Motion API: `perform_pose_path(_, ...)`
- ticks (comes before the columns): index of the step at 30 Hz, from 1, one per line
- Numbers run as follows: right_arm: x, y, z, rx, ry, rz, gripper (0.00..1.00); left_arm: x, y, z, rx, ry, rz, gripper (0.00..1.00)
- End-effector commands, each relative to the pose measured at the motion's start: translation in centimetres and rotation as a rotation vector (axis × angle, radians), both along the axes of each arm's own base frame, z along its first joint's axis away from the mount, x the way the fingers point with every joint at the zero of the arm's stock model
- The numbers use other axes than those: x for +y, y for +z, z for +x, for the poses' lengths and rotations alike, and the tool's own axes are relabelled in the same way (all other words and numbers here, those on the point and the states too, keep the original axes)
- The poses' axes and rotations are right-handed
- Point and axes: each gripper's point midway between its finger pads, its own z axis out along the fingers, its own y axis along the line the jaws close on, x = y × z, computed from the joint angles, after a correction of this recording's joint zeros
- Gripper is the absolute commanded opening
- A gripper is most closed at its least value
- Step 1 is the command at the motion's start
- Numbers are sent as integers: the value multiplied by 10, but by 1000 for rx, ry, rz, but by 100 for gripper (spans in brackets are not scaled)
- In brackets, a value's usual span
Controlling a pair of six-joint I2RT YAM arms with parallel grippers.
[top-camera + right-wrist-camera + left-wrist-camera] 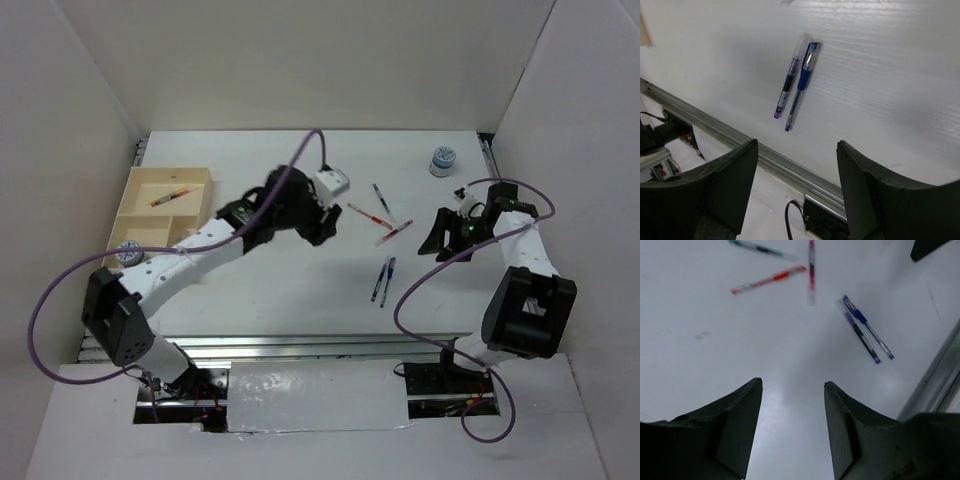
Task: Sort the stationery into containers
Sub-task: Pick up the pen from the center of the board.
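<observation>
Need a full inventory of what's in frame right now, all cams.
tray: 1, light wood, divided, far left of table
tray pen: 1, red, far compartment
tray roll: 1, blue-and-white, near-left compartment
loose roll: 1, blue-and-white, far right of table
dark pen: 1, dark, mid-table, farthest loose pen
red pen: 1, red, mid-table
pink pen: 1, pinkish red, beside the red pen
purple pen: 1, purple, nearer the arms
blue pen: 1, blue, alongside the purple pen
table: 1, white
left end effector: 1, black, open, empty, over mid-table
right end effector: 1, black, open, empty, over right side
</observation>
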Motion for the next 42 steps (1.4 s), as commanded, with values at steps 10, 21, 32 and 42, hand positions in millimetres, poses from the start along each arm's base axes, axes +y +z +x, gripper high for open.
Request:
perform_pose_path(10,-31,11,-1,-98,-153,-13,71,-141,-136,-59,336,136,97,67)
perform_pose_path(21,-40,11,-3,-90,-187,24,71,-167,-210,-40,473,153,153,57)
perform_pose_path(32,-40,11,-1,-90,-181,32,71,-154,-242,-28,448,197,245,49)
perform_pose_path(42,-36,8,-2,-73,-138,23,70,-63,-258,-1,346,384,466,5)
